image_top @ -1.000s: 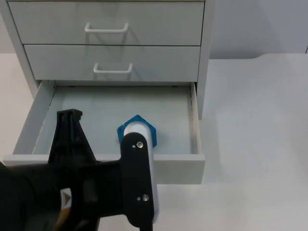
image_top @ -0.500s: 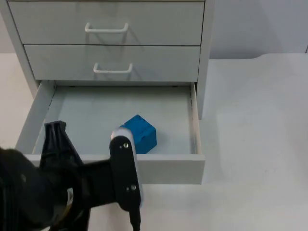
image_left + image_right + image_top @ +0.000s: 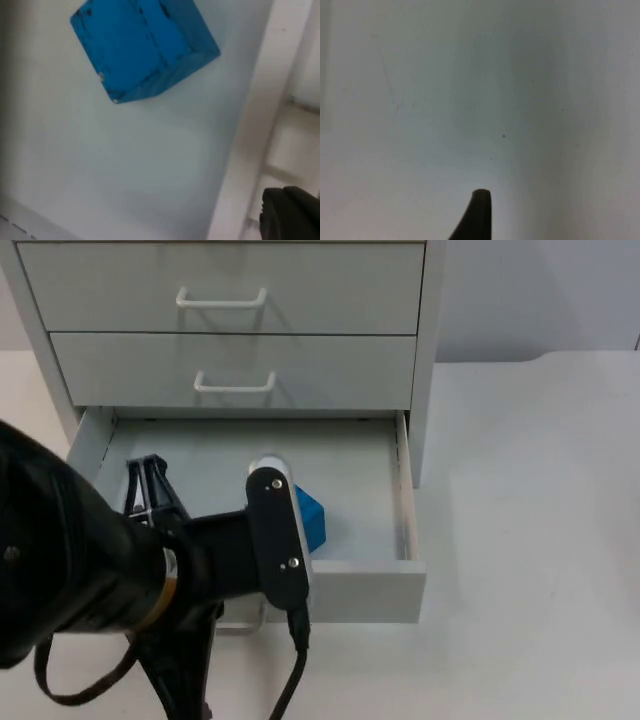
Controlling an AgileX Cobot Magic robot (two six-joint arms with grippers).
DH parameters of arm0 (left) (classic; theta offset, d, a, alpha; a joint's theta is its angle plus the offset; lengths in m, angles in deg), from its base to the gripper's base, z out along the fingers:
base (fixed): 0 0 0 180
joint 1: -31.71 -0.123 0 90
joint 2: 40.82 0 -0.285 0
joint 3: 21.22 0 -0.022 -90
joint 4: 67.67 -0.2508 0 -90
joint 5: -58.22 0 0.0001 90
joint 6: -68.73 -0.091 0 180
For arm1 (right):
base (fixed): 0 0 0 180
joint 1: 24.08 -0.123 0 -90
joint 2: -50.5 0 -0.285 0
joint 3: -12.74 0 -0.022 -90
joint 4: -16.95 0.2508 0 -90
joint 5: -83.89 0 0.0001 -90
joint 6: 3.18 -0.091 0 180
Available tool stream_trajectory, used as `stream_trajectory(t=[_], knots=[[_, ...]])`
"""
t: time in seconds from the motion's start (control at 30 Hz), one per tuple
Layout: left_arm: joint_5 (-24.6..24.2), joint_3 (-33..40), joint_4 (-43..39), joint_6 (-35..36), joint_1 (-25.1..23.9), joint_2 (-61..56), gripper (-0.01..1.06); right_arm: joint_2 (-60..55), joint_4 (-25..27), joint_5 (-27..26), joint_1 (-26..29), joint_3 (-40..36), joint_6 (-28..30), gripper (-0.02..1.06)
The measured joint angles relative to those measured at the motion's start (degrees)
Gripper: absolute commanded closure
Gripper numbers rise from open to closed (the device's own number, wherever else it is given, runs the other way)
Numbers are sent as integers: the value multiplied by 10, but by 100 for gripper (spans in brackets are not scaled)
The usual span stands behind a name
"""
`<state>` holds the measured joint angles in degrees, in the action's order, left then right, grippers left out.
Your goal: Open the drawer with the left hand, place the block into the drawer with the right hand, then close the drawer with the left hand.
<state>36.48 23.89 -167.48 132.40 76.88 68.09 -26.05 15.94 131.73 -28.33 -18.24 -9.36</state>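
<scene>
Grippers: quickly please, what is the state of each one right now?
Left gripper: at the front of the open bottom drawer, near its handle; holds nothing that can be seen, fingers cannot be told.
Right gripper: over a plain pale surface; cannot be told.

You see a bright blue block point(image 3: 312, 522) with small dark scuffs on its faces, lying on the pale grey-green floor of a white drawer point(image 3: 405, 500). Your cabinet point(image 3: 225, 325) is plain white, and so are its two upper handles point(image 3: 222, 298). The left arm point(image 3: 90, 570) is black, with a white cap and a thin orange band. The worktop point(image 3: 530, 540) is white, and the wall point(image 3: 540, 295) is grey.
</scene>
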Motion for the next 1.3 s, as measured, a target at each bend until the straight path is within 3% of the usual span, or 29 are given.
stream_trajectory(t=[0.17, 0.6, 0.93, 1.07, 1.3], knots=[[24, -18, 0, -18, -16, 16, 105, 0, 0, 0, 0, 0, 0, 25], [23, -93, 0, -42, -61, 69, 105, 0, 0, -4, 0, 0, 0, 25], [22, -169, 0, -73, -125, 92, 105, 0, 0, -11, 0, 0, 4, 25], [43, -214, 0, -78, -166, 105, 105, 0, 0, -15, 0, 0, 4, 25], [51, -258, 0, -79, -190, 138, 105, 0, 0, -18, 0, 0, 4, 25]])
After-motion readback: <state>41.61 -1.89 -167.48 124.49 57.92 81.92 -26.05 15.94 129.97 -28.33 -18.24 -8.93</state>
